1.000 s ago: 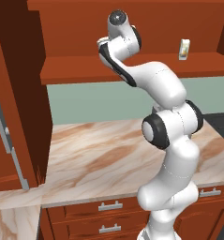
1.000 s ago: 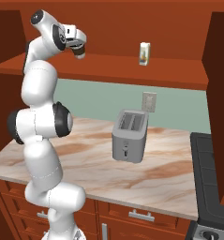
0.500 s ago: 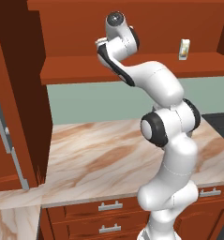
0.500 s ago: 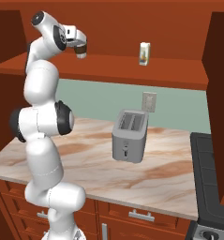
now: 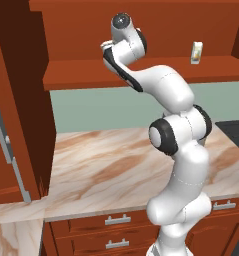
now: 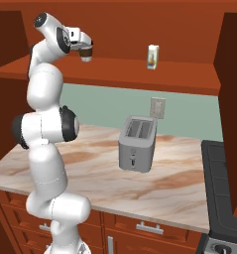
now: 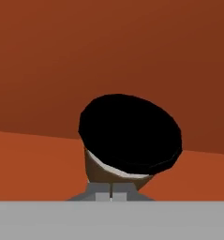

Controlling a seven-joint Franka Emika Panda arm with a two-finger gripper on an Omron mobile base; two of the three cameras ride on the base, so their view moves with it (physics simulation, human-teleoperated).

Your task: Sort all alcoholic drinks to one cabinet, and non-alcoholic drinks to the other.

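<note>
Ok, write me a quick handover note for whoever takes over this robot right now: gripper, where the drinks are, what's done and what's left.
Gripper: shut, up at the red-brown wooden cabinet shelf, with the short dark-brown cup with black lid at its fingertips; whether the cup rests on the shelf is unclear.
Small cream-white carton: standing on the same shelf, farther right.
Done: carton shelved.
Left: confirm the cup is placed; no bottles in sight, find and shelve them in the other cabinet.
</note>
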